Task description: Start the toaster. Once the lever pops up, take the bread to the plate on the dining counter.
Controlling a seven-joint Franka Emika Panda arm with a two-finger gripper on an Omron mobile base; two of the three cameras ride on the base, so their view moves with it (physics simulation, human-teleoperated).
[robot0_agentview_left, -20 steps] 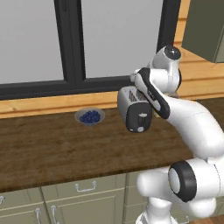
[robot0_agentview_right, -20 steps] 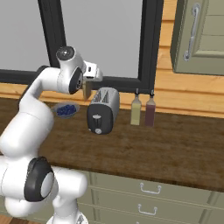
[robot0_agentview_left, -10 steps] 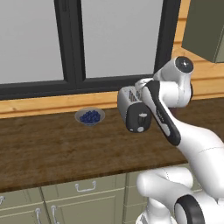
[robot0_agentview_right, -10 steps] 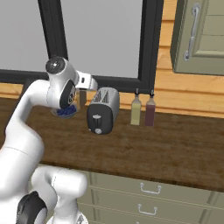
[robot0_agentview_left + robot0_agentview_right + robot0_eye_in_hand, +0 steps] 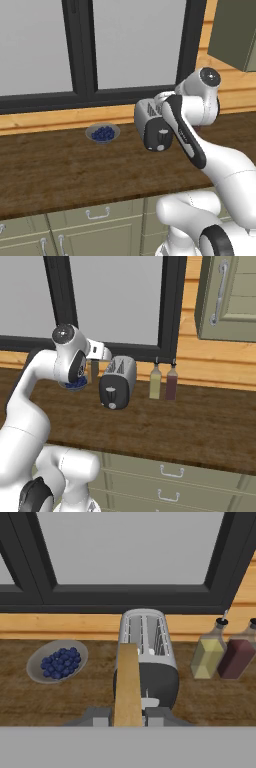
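Dark wood worktop (image 5: 200,426) is running under a big window, and the toaster (image 5: 118,382) is sitting on it, black end face toward us. Up above, the gripper (image 5: 128,718) is clamping the bread (image 5: 127,684) edge-on between its fingers, hanging in front of the toaster. Blueberry bowl (image 5: 57,661) is sitting to one side, two bottles (image 5: 222,653) to the other.

Dark-framed window (image 5: 115,301), wood-panelled wall (image 5: 220,361), grey-green drawers (image 5: 165,476)
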